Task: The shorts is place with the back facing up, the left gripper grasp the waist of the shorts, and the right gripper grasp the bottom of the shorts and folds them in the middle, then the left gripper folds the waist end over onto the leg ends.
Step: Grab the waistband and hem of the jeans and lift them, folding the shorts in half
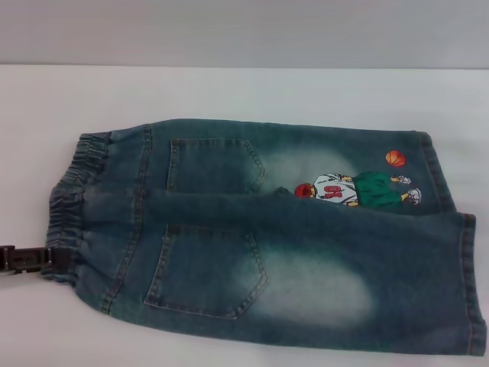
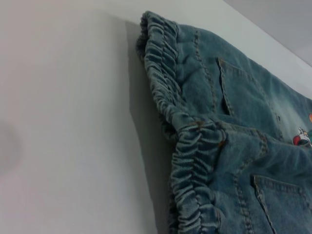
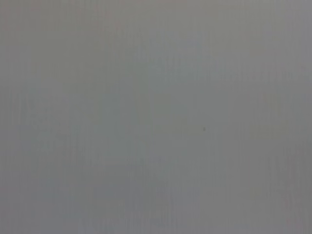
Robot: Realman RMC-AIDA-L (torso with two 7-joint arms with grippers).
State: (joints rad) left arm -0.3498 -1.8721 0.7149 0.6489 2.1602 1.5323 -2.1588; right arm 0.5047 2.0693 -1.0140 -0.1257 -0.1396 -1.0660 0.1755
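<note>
The blue faded-denim shorts [image 1: 290,252] lie flat on the white table, back side up, with two patch pockets showing. The ruffled elastic waist [image 1: 72,202] is at the left. The hemmed leg ends [image 1: 474,283] are at the right, and the cartoon print [image 1: 355,189] with its orange ball sits on the far leg. My left gripper [image 1: 55,262], a black claw, comes in low from the left edge and reaches the near corner of the waist. In the left wrist view the waist [image 2: 192,161] fills the middle, seen from close by. The right gripper is out of view.
The white table [image 1: 229,92] stretches bare behind the shorts up to a grey wall at the back. The near leg's hem runs close to the right edge of the head view. The right wrist view holds only a plain grey surface [image 3: 156,117].
</note>
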